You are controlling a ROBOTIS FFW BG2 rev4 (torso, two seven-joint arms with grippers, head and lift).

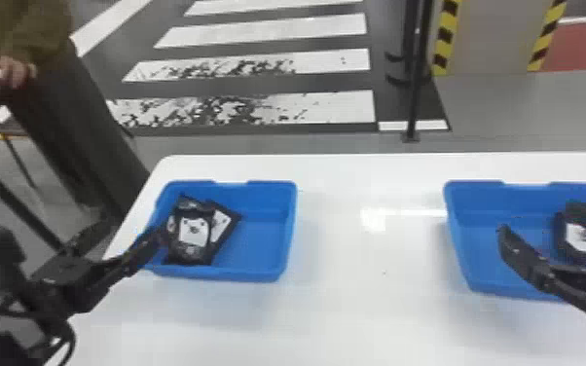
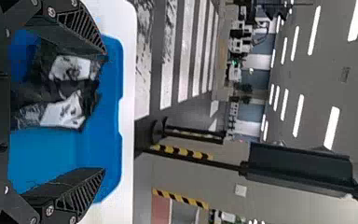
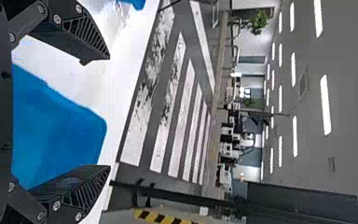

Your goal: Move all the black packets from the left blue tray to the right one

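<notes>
The head view takes in both blue trays on the white table [image 1: 379,311]: the left tray [image 1: 258,272] left of centre, the right tray [image 1: 472,272] at the right edge. The left wrist view adds a closer look at two packets between that arm's own fingers, with ceiling lights [image 2: 333,128] beyond; the right wrist view adds a corner of blue tray and the striped floor [image 3: 144,112].

In the head view, the left gripper [image 1: 136,228] comes in from the lower left, and its fingers stand wide apart. One fingertip is at the side of the front packet [image 1: 192,231], though whether it touches cannot be told. The left wrist view puts both packets between the spread jaws, much nearer one finger than the other. The right gripper [image 1: 535,221] comes in from the right edge, high over the right tray, its jaws spread too. In the head view, a third packet [image 1: 581,238] lies in that tray below its fingers.

The front packet is black with a pale label and dark marks, and it overlaps the rear packet [image 1: 228,221], which lies at a slant (its label is partly covered). Both have creased, shiny wrapping. The third packet is also black, its white label facing up.
</notes>
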